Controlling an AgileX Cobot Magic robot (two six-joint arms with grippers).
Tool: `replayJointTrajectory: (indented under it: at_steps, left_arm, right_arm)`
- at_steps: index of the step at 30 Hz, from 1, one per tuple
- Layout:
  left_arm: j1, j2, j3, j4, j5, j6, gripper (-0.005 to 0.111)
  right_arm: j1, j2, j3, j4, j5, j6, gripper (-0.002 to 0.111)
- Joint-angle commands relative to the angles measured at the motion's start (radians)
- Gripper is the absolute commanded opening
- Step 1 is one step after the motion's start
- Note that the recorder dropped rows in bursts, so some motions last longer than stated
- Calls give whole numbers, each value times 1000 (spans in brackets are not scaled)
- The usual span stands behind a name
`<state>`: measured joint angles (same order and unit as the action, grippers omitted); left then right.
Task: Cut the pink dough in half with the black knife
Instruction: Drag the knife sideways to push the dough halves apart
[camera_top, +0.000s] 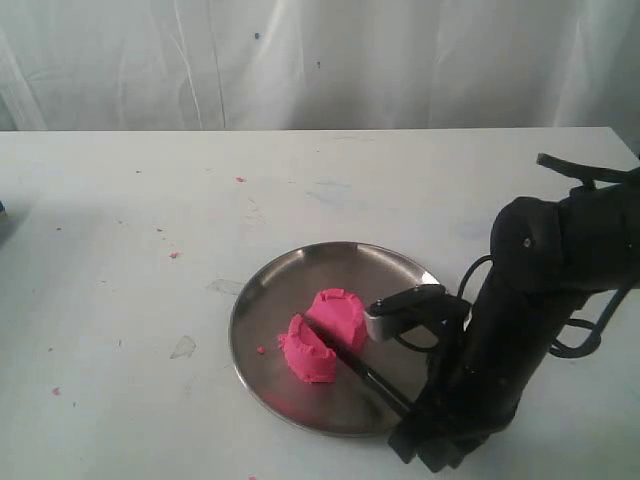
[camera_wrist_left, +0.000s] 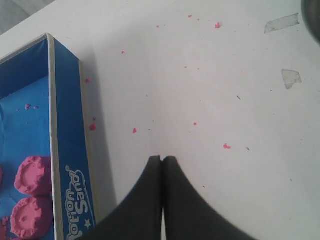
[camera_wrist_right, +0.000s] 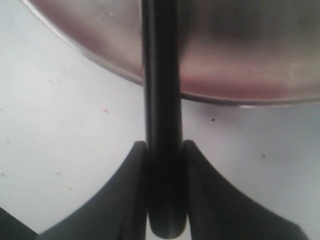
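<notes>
- My right claw (camera_wrist_right: 164, 192) grips the black knife (camera_wrist_right: 161, 100) by its stiff, slim handle.
- Its blade lies between two soft pink dough (camera_top: 323, 335) pieces on the steel plate (camera_top: 270, 290).
- My left claw (camera_wrist_left: 162, 165) hangs closed, empty, over the table (camera_wrist_left: 225, 100).

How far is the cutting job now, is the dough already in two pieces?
Done: the pink dough on the steel plate shows two pieces with the black knife lying in the gap between them. In hand: the right end effector grips the knife handle. Left: withdrawing the knife. The left end effector is shut and idle beside a blue box.
</notes>
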<state>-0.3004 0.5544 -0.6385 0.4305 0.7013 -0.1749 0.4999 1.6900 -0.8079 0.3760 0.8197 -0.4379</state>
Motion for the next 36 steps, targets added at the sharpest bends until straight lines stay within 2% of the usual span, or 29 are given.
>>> replayJointTrajectory:
  at_steps: [1, 14, 36]
  left_arm:
    - [-2, -7, -1, -10, 30, -2, 0]
    - [-2, -7, -1, -10, 33, -5, 0]
    - [-2, -7, -1, -10, 33, -1, 0]
  right_arm:
    - [0, -2, -7, -84, -25, 80, 0]
    - [0, -2, -7, -185, -59, 195, 0]
    - [0, -44, -33, -143, -56, 178, 0]
